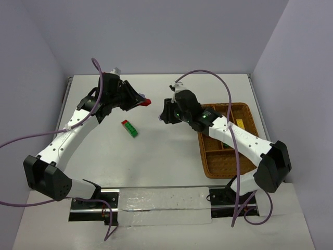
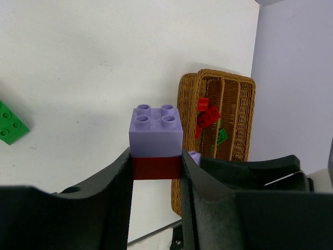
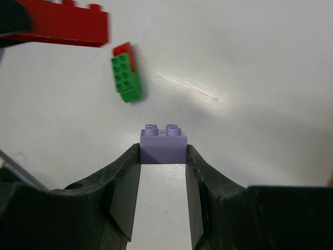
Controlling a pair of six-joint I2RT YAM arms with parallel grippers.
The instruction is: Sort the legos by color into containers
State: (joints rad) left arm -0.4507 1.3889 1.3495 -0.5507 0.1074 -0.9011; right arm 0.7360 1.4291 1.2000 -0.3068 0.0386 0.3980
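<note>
Table (image 1: 171, 151) with tray (image 1: 225, 174); left end effector (image 2: 155, 162) clamps stack (image 2: 155, 133), right end effector (image 3: 163, 157) clamps brick (image 3: 163, 143).

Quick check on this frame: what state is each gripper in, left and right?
left gripper: shut on red lego, with a stacked purple lego on top.
right gripper: shut on single purple lego.

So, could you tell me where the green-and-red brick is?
Top view: the green-and-red brick lies on the table, left of centre, just near-side of the left gripper, well apart from the tray.
</note>
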